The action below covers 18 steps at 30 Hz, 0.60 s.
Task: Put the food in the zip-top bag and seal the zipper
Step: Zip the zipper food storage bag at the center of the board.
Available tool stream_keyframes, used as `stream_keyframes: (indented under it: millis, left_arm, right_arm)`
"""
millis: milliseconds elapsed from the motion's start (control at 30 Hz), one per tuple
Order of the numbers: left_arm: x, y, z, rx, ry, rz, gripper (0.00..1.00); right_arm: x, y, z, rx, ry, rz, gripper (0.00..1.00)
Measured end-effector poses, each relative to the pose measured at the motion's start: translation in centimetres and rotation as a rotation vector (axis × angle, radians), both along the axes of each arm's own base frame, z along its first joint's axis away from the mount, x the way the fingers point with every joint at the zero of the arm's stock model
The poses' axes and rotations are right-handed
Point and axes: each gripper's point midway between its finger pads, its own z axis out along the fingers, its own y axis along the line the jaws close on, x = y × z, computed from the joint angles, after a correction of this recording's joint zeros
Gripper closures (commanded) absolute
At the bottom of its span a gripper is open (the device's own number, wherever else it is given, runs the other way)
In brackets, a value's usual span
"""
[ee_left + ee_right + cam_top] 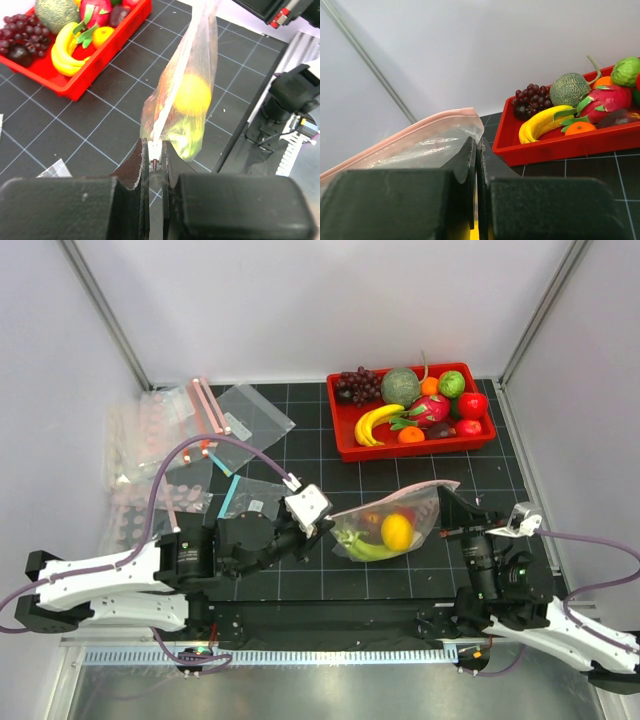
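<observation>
Left gripper (156, 157): pinched tight on the zipper (165, 112) end.
Right gripper (477, 150): clamped on the zip-top bag (420, 502) corner.
Lemon (397, 531): inside the bag, held up over the table (300, 440).

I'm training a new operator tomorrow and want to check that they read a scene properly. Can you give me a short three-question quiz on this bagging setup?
1. True or false: the yellow lemon is inside the zip-top bag.
2. What is the left gripper shut on? A a sponge; B the zip-top bag's edge; C a cup.
3. Where does the banana lie?
Key: 1 true. 2 B. 3 In the red tray, not in the bag.
</observation>
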Motion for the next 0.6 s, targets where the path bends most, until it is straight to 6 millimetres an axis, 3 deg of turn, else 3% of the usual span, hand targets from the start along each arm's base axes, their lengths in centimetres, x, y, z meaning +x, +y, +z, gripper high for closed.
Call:
stream_keyframes:
  millis: [233, 533, 600]
  left_arm:
    - [2.2, 1.0, -0.4, -0.004, -0.013, 0.164, 1.00]
    - [10.5, 4.2, -5.2, 0.131, 0.012, 0.570, 1.00]
    - [12.0, 4.9, -6.2, 0.145, 0.037, 0.625, 0.98]
  right_arm:
    - [0.5, 0.8, -0.5, -0.036, 0.020, -0.014, 0.99]
    - [3.7, 3.5, -2.7, -0.293, 0.143, -0.164, 0.99]
    - [4.3, 4.1, -3.0, -0.330, 0.153, -0.176, 0.92]
